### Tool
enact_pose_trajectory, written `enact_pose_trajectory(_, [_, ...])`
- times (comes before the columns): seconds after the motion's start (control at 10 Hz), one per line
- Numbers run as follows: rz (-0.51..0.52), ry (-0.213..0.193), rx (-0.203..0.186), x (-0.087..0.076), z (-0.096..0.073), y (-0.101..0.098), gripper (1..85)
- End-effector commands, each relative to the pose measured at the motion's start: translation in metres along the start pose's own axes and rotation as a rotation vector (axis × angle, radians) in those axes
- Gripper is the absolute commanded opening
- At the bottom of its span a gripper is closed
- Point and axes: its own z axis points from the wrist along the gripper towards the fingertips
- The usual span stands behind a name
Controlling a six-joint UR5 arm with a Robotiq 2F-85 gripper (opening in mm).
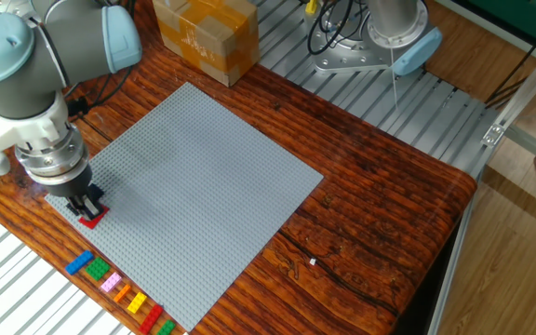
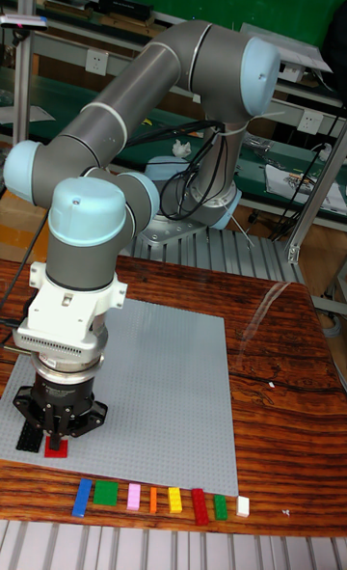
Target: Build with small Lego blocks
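Note:
My gripper (image 1: 86, 207) points straight down over the near left corner of the grey baseplate (image 1: 203, 177). It is shut on a small red Lego block (image 1: 91, 220) that sits at the plate's surface. In the tall fixed view the gripper (image 2: 56, 441) stands over the same red block (image 2: 56, 452), with a black block (image 2: 29, 435) on the baseplate (image 2: 164, 387) just to its left. A row of loose blocks lies on the wood beside the plate's edge: blue (image 1: 79, 262), green (image 1: 98, 272), pink (image 1: 112, 283), orange (image 1: 124, 293), yellow (image 1: 137, 302), red (image 1: 151, 317).
A brown cardboard box (image 1: 205, 35) stands past the far corner of the plate. A second arm's base (image 1: 380, 42) is mounted on the metal rails at the back. A white block (image 2: 243, 505) ends the row. The wooden table's edge runs along the right.

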Motion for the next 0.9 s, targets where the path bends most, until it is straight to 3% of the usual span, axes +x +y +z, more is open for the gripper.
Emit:
enact_pose_trajectory(0.0, [0.038, 0.006, -0.015, 0.004, -0.007, -0.002, 1.0])
enact_pose_trajectory(0.2, [0.069, -0.05, -0.049, -0.014, 0.006, 0.001, 1.0])
enact_pose_trajectory(0.4, [0.124, -0.054, -0.105, -0.018, 0.008, 0.014, 1.0])
enact_pose_trajectory(0.7, [0.142, -0.019, -0.13, -0.011, -0.011, 0.006, 1.0])
enact_pose_trajectory(0.8, [0.142, -0.025, -0.131, -0.013, -0.009, 0.001, 1.0])
